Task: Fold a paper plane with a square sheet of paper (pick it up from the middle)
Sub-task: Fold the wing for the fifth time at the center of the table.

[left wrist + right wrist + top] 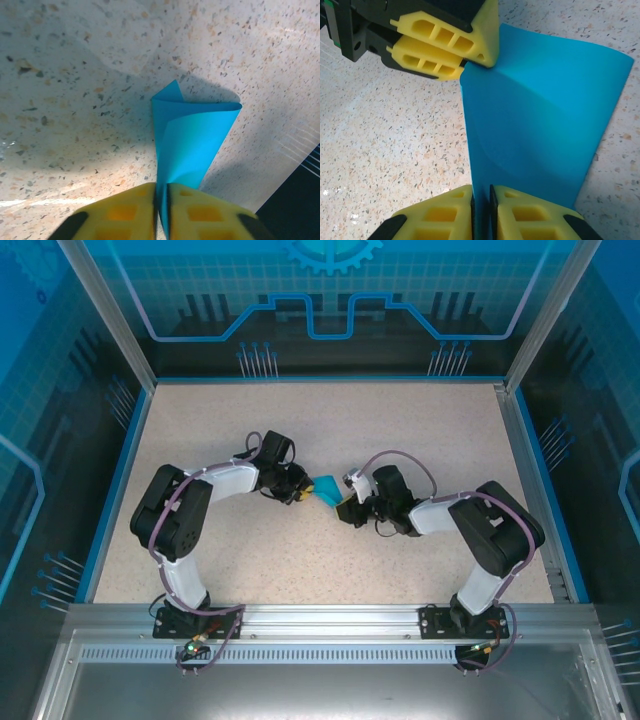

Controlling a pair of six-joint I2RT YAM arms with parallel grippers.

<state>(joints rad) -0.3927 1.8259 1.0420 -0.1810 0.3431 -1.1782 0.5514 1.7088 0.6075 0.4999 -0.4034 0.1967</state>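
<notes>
Square sheet of paper (540,115): thin, light, limp, likely to crease easily; bowed over the middle of the table (400,430). Left gripper (161,200) and right gripper (481,200) each pinch an opposite edge, jaws nearly closed. Best held lightly at the edges.

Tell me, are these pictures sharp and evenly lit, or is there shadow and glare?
Top external view: sharp, evenly lit, the walls tinted blue. Left wrist view: a dark shadow lies beside the blue paper on the table; a glare streak runs low on the left. Right wrist view: the paper is bright and crisp, with small glints on the table at lower left.
</notes>
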